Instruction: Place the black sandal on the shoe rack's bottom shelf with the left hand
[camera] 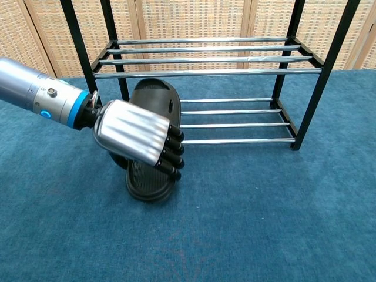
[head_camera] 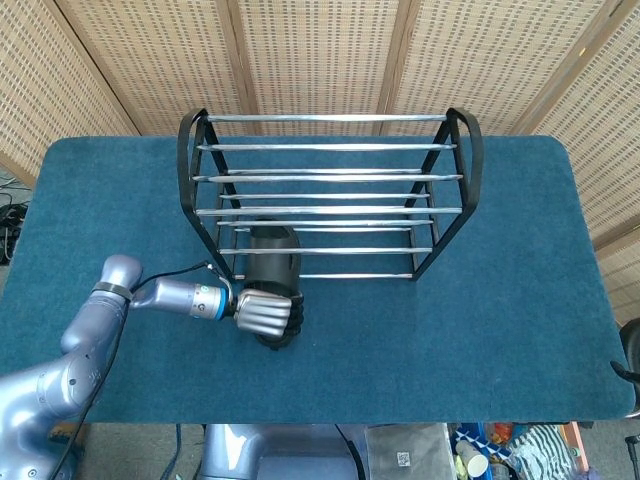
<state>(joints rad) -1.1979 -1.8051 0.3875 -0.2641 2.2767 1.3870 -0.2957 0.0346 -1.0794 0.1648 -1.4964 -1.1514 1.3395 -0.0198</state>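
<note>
The black sandal (head_camera: 273,259) (camera: 154,97) points toe-first into the left end of the shoe rack's bottom shelf (camera: 235,126), its toe over the lowest rails and its heel (camera: 147,185) still out over the blue table. My left hand (head_camera: 265,313) (camera: 136,137) grips the sandal across its rear half, fingers (camera: 170,154) curled over the right edge. The black-framed rack (head_camera: 330,195) with silver rails stands mid-table. Only a dark sliver of the right hand (head_camera: 628,362) shows at the right edge.
Blue carpeted table (head_camera: 480,320) with open surface to the right of and in front of the rack. The rack's left front post (camera: 88,76) stands just left of the sandal. Wicker screens (head_camera: 320,50) line the back.
</note>
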